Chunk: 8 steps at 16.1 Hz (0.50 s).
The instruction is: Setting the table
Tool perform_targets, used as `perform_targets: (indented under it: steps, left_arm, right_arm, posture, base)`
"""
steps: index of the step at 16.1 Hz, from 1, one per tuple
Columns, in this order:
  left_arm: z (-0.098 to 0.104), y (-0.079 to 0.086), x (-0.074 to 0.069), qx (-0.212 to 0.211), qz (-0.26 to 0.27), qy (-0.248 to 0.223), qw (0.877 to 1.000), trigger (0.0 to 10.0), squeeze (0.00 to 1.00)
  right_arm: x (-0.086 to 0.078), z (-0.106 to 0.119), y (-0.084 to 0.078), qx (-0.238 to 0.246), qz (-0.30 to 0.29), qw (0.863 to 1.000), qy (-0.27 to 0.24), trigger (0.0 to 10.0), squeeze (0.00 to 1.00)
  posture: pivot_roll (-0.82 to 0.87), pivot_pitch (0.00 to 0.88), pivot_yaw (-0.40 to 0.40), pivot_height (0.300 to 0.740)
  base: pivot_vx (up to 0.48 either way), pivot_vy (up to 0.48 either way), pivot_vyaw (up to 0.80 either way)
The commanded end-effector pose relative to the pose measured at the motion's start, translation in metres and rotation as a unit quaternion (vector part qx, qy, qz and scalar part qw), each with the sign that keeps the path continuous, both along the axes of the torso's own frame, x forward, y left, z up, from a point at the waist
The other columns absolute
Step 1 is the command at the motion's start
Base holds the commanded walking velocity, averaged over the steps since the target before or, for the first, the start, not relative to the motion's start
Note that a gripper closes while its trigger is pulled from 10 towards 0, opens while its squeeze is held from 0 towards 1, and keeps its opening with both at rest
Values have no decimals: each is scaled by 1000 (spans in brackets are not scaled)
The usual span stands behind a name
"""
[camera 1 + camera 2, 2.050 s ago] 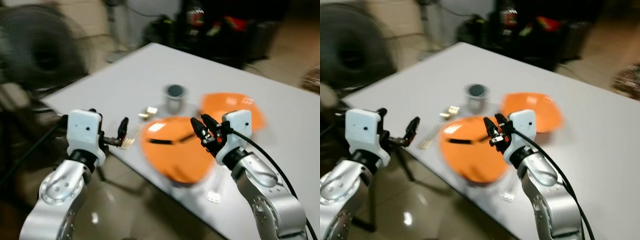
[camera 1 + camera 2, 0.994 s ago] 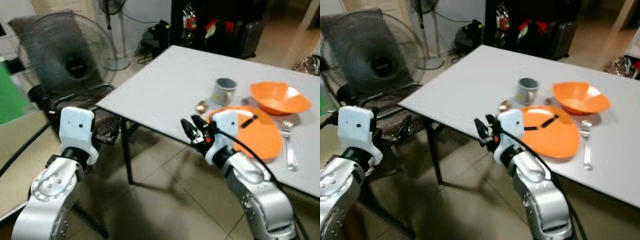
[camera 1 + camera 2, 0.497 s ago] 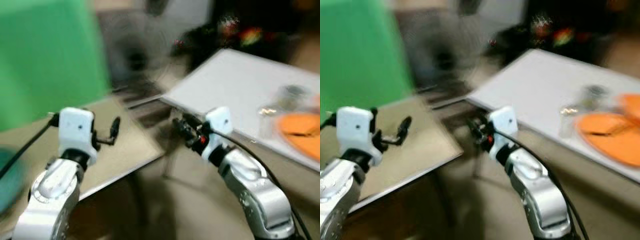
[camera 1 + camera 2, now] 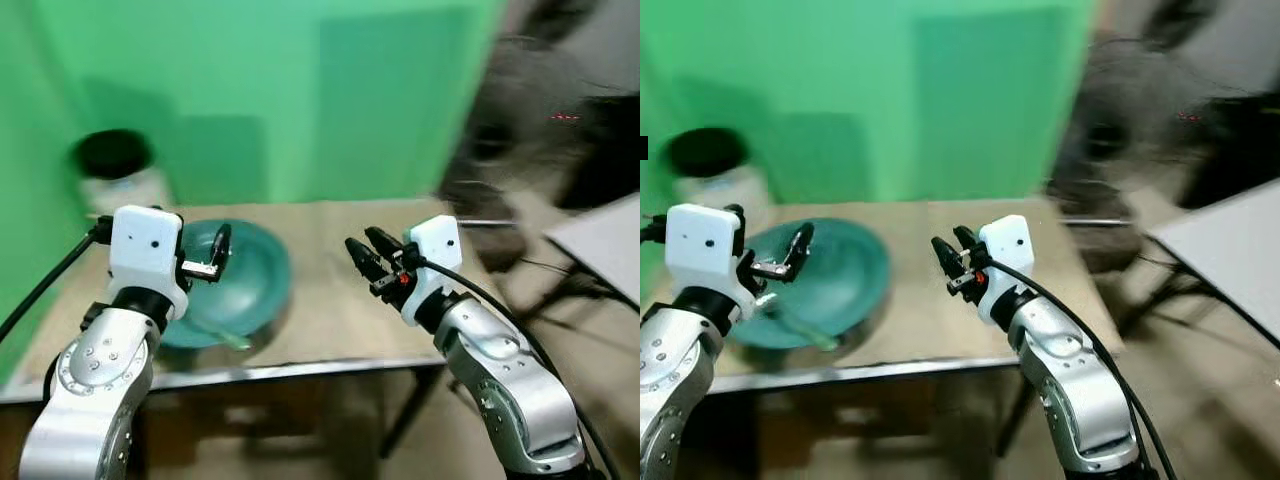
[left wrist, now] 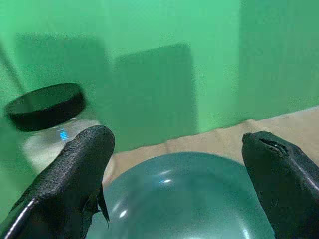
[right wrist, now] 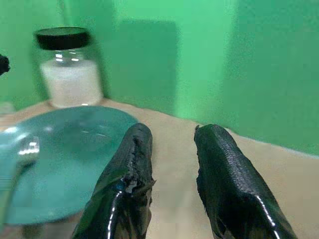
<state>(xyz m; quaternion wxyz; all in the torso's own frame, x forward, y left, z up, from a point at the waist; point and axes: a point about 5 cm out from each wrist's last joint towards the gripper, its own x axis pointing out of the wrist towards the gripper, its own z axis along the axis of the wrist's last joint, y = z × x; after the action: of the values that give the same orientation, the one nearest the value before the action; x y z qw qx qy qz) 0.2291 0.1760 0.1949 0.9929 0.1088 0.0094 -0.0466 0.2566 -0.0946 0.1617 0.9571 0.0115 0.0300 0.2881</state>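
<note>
Now a tan desk [image 4: 340, 320] stood against a green backdrop [image 4: 300, 90]. Toward its left end lay a teal plate [image 4: 250, 280] with a fork [image 6: 20, 154] on it, near the front edge; a black-lidded jar [image 4: 115, 170] stood in the back left corner. The left gripper [image 4: 212, 255] hung over the plate, fingers spread, empty. The right gripper [image 4: 365, 258] hovered over the bare middle, fingers slightly parted, empty.

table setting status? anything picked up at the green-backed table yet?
Nothing in hand: left gripper and right gripper are both open and empty, hovering over the tan side table. Left to fetch: the teal plate with a fork lying on it, beside a black-lidded jar. No grasp started.
</note>
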Motion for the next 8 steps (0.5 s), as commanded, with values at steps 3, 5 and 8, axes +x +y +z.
perform_targets:
  steps: [3, 5, 8]
  left_arm:
    - [0, -5, 1, -3, -9, 0, 1000, 10000, 0]
    - [-1, -5, 1, -2, -8, 0, 1000, 10000, 0]
    - [-2, -4, -1, -25, -6, 6, 1000, 10000, 0]
  right_arm:
    - [5, 2, -9, -6, -10, 1000, -6, 10000, 0]
    - [5, 1, -8, -7, -7, 1000, -5, 10000, 0]
    - [4, -2, -9, 9, -8, 1000, 9, 10000, 0]
  posture:
    - [-17, 0, 12, 740]
    - [-16, 0, 8, 740]
    - [-14, 0, 6, 740]
  base:
    - [0, -480, 800]
    - [0, -480, 800]
    - [0, 320, 215]
